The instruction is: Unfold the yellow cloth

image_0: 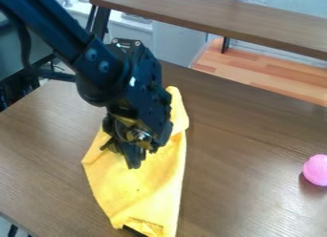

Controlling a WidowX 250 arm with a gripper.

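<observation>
The black claw (134, 157) hangs over the middle of the yellow cloth (140, 190), pointing down; how far it is open, and whether it has hold of any cloth, cannot be told from this angle. The cloth lies under and around it, lengthwise, one narrow end rising behind the claw on the right, the other running to the bottom of the view. The cloth's left side juts out in a blunt corner beside the claw, then slants in toward the near end; its right side runs fairly straight. To the right of the claw, a broad stretch of tabletop (249, 150) separates the cloth from a pink ball (316, 170), well apart at the view's edge. More tabletop spreads left, down to the table's near left edge; the back edge runs slantwise behind the claw, below a raised brown shelf (211, 16) and a paler, striped wooden surface (262, 76). The cloth looks soft and matte, with shallow creases and a rumpled fold at the near end, where something dark shows beneath. The tabletop is brown with a fine wood grain and a dull sheen; the ball is round.
</observation>
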